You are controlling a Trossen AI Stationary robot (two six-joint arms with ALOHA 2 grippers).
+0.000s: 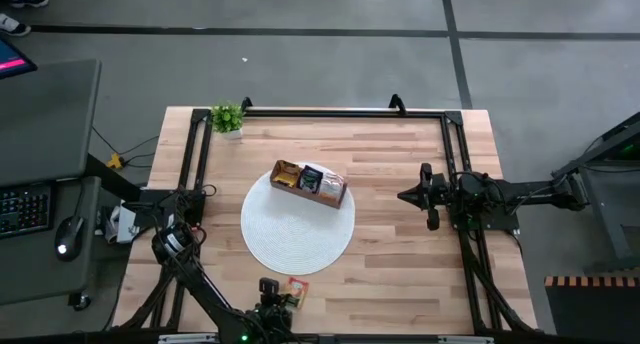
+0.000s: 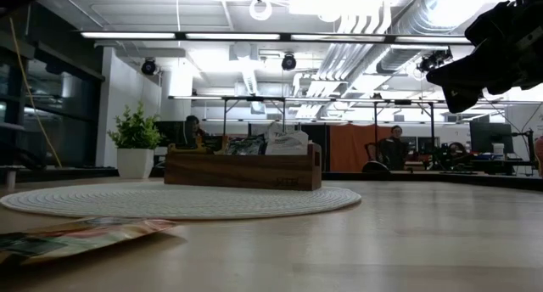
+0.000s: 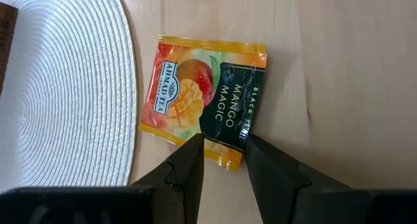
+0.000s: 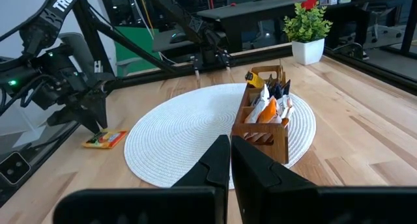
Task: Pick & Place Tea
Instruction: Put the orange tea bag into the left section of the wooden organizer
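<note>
A: Tea sachet, flat, square, orange-yellow with a dark green panel (image 3: 203, 100), lying loose on the pale wooden surface (image 1: 420, 274), just beside the rim of the round white woven mat (image 1: 297, 224), near the front edge.

B: Left gripper (image 3: 225, 162) poised right over the sachet's near edge, fingers narrowly apart, holding nothing yet.

A: Needs a straight descent, one finger either side of that edge. Flat packet, so probably little to bite on; likely better to pinch the slightly lifted corner than to press down flat.

B: Worth keeping clear of the mat rim too, since a snagged finger could drag the mat.

A: Destination, by the look of it: brown wooden three-compartment box (image 1: 309, 183) on the mat's far side, already stuffed with sachets (image 4: 268, 105) standing on edge, orange, white and dark.

B: Crowded compartments, so may need a tilted entry into whichever gap remains.

A: Right gripper (image 1: 404, 196) parked well apart over the right of the surface, fingers closed on nothing, aimed toward the box.

B: Small potted green plant (image 1: 228, 117) at the far left corner, out of the path.
</note>
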